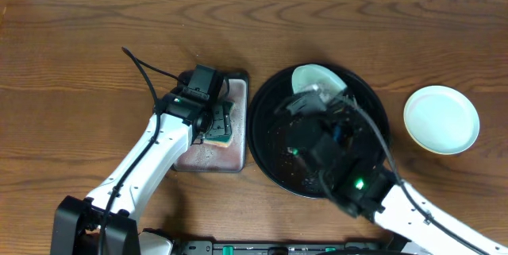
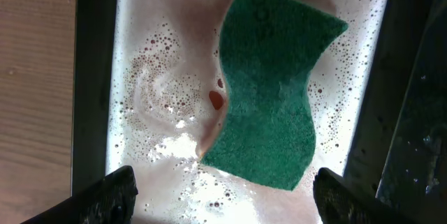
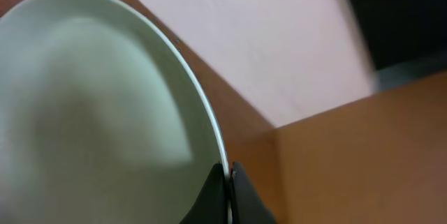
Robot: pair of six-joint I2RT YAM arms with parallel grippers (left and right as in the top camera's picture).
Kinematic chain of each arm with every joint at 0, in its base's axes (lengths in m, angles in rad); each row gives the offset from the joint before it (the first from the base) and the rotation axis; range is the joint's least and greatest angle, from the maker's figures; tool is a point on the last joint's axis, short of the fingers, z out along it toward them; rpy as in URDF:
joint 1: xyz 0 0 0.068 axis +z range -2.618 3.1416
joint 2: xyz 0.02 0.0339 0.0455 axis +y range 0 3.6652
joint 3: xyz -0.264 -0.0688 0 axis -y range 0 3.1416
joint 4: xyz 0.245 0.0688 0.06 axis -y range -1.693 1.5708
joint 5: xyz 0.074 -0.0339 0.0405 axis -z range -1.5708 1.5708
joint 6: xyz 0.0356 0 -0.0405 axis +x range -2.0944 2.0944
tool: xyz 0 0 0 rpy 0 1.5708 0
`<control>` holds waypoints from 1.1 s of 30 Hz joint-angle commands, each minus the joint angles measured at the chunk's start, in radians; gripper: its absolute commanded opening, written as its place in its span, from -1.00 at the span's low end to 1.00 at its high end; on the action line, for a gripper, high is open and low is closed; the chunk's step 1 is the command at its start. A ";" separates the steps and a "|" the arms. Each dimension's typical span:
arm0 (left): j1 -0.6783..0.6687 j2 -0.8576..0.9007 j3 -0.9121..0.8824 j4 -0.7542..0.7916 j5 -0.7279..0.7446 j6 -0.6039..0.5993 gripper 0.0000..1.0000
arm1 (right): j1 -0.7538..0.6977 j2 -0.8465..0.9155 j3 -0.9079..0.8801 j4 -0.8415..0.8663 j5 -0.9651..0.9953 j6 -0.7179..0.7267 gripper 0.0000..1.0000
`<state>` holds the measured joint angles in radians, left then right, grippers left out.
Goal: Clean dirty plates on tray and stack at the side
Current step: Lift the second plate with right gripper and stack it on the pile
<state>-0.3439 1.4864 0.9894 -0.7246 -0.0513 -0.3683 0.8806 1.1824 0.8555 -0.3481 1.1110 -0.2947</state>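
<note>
My right gripper (image 1: 316,101) is shut on the rim of a pale mint-green plate (image 1: 316,79) and holds it tilted over the far part of the black tray (image 1: 262,148). In the right wrist view the plate (image 3: 91,112) fills the left side, and the right gripper (image 3: 228,176) pinches its edge. No smear shows on the plate's visible face. A second mint plate (image 1: 441,118) lies flat on the wood to the right of the tray. My left gripper (image 2: 227,203) hangs open above a green sponge (image 2: 269,88), without touching it.
The sponge (image 1: 219,126) lies in soapy, pinkish water in a small rectangular silver tray (image 1: 205,156) just left of the black tray. A red speck (image 2: 215,100) floats beside it. Bare wood tabletop (image 1: 95,40) stretches to the left and far side.
</note>
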 commanded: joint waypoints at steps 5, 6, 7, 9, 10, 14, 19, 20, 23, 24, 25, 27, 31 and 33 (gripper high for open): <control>0.002 0.005 -0.006 0.000 -0.001 0.005 0.63 | -0.371 -0.003 0.018 -0.188 -0.404 0.576 -0.98; 0.002 0.005 -0.006 0.000 -0.001 0.005 0.63 | -0.440 0.001 0.018 -0.215 -0.462 0.637 -0.98; 0.002 0.005 -0.006 0.000 -0.001 0.005 0.63 | -0.498 0.005 0.018 -0.233 -0.514 0.679 -0.98; 0.002 0.005 -0.006 0.000 -0.001 0.005 0.63 | -0.631 0.018 0.018 -0.261 -0.640 0.747 -0.98; 0.002 0.005 -0.006 0.000 -0.001 0.005 0.63 | -0.703 0.026 0.018 -0.270 -0.716 0.769 -0.98; 0.002 0.005 -0.006 0.000 -0.001 0.005 0.63 | -0.943 0.060 0.018 -0.272 -0.993 0.777 -0.98; 0.002 0.005 -0.006 0.000 -0.001 0.005 0.63 | -1.186 0.095 0.018 -0.270 -1.196 0.796 -0.98; 0.002 0.005 -0.006 0.000 -0.001 0.005 0.63 | -1.229 0.101 0.018 -0.270 -1.224 0.796 -0.98; 0.002 0.005 -0.006 0.000 -0.001 0.005 0.63 | -1.352 0.124 0.018 -0.269 -1.299 0.812 -0.98; 0.002 0.005 -0.006 0.000 -0.001 0.005 0.63 | -1.389 0.132 0.018 -0.269 -1.315 0.825 -0.98; 0.002 0.005 -0.006 0.000 -0.001 0.005 0.64 | -1.424 0.140 0.018 -0.268 -1.328 0.836 -0.98; 0.002 0.005 -0.006 0.000 -0.001 0.005 0.63 | -1.479 0.157 0.018 -0.265 -1.329 0.850 -0.98; 0.002 0.005 -0.006 0.000 -0.001 0.005 0.63 | -1.560 0.198 0.018 -0.248 -1.328 0.863 -0.97; 0.002 0.005 -0.006 0.000 -0.001 0.005 0.63 | -1.587 0.220 0.016 -0.236 -1.329 0.885 -0.98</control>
<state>-0.3439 1.4864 0.9894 -0.7246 -0.0509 -0.3683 -0.6678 1.3720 0.8574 -0.5976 -0.1795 0.5411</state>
